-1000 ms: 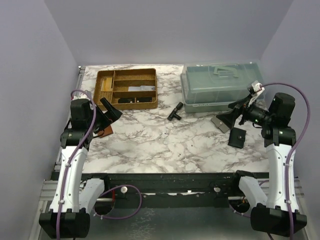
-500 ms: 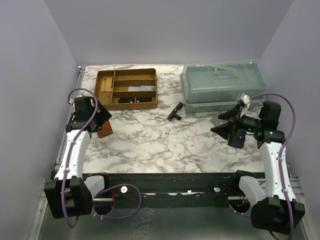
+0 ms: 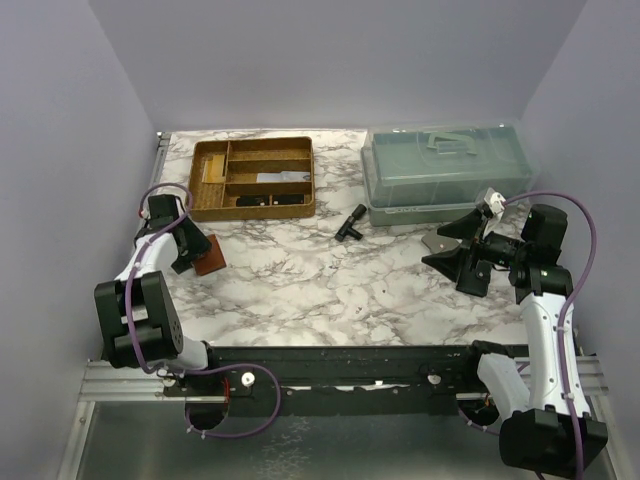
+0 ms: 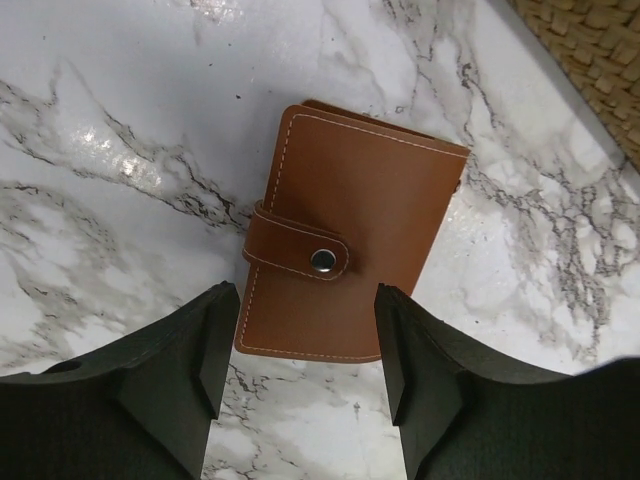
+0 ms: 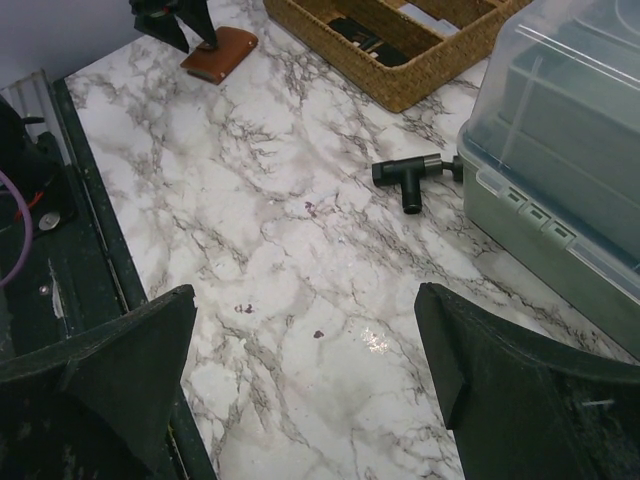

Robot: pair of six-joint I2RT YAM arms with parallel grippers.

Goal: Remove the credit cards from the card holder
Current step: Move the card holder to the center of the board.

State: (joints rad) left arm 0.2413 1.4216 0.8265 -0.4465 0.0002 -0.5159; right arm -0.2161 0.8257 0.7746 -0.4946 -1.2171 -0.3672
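The card holder (image 4: pixel 350 230) is a reddish-brown leather folder lying flat on the marble table. Its strap is snapped shut. It also shows in the top view (image 3: pixel 211 259) at the left edge and in the right wrist view (image 5: pixel 220 52). No credit cards show; any are hidden inside it. My left gripper (image 4: pixel 303 330) is open and hovers over the holder's near end, one finger on each side, not touching it. In the top view it (image 3: pixel 190 249) stands just left of the holder. My right gripper (image 3: pixel 448 246) is open and empty above the table at the right (image 5: pixel 305 340).
A gold-brown divided tray (image 3: pixel 253 178) stands at the back left, close behind the holder. A clear lidded plastic box (image 3: pixel 445 170) stands at the back right. A black T-shaped piece (image 3: pixel 351 222) lies mid-table. A small black square pouch (image 3: pixel 474 275) lies beside the right gripper.
My left arm has folded back toward the table's left edge, bringing its open gripper down over the card holder. My right gripper has shifted slightly left and lower, still open.
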